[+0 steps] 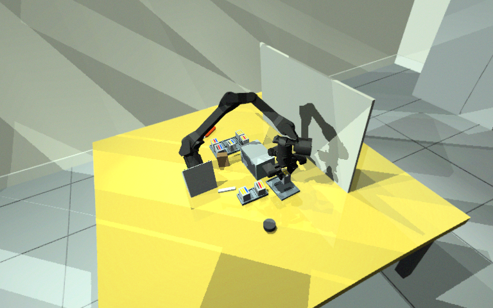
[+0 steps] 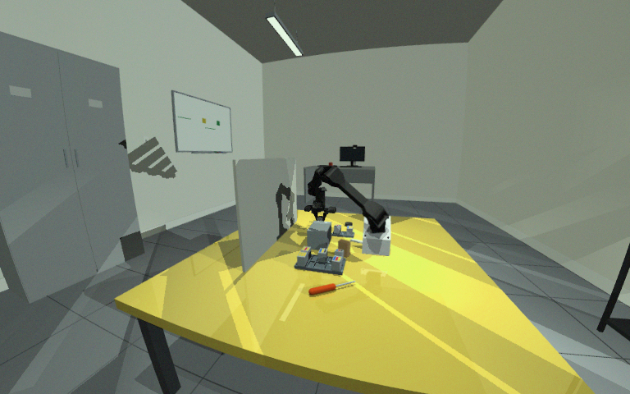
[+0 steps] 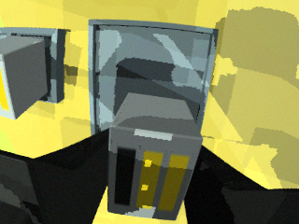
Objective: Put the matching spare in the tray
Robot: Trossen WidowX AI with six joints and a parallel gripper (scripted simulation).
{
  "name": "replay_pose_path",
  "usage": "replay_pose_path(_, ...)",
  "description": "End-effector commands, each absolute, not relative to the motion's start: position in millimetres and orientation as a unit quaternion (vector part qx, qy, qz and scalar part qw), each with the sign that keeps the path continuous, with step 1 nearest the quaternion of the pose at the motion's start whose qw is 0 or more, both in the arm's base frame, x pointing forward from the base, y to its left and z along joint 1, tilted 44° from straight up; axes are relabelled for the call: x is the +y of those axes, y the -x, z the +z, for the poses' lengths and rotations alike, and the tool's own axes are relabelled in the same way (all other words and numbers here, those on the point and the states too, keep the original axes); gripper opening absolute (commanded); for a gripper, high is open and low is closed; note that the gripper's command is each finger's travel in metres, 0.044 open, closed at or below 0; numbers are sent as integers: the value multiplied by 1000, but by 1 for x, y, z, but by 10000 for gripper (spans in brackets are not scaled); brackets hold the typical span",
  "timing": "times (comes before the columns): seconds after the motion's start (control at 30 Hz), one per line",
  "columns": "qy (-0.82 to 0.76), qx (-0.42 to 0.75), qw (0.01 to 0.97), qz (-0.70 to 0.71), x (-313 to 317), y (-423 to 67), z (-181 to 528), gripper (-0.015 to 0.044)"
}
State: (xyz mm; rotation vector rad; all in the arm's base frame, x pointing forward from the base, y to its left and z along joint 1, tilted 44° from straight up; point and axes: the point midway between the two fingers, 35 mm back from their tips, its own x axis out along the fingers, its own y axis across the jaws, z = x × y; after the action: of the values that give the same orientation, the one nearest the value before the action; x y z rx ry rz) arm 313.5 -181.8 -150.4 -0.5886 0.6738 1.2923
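My gripper (image 1: 284, 173) (image 2: 320, 215) (image 3: 151, 137) is shut on a grey spare (image 1: 286, 178) (image 3: 152, 168) whose label has one black and two yellow stripes. It holds the spare low over the grey tray (image 1: 296, 189) (image 3: 181, 56); I cannot tell whether the spare touches it. The mounted unit (image 1: 255, 158) (image 2: 318, 234), a grey box, stands just left of the tray. Its back face is hidden in these views. Two spares sit on a small rack (image 1: 251, 191) beside the tray, and one of them shows in the wrist view (image 3: 25, 75).
A second rack of spares (image 1: 228, 143) (image 2: 320, 259) lies behind the unit. A tall white panel (image 1: 309, 108) (image 2: 260, 208) stands close beside the gripper. Also on the table are a dark plate (image 1: 199, 178), a brown block (image 1: 223, 158) (image 2: 344, 245), a white bar (image 1: 226, 188), a black puck (image 1: 269, 224) and an orange screwdriver (image 2: 325, 288).
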Motion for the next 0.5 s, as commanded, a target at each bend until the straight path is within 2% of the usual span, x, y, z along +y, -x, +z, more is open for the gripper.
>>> replay_pose_path(0.0,263,302,709,580,-178,-314,-153,0)
replay_pose_path(0.47,262,302,709,581,-168,-314,-162,0)
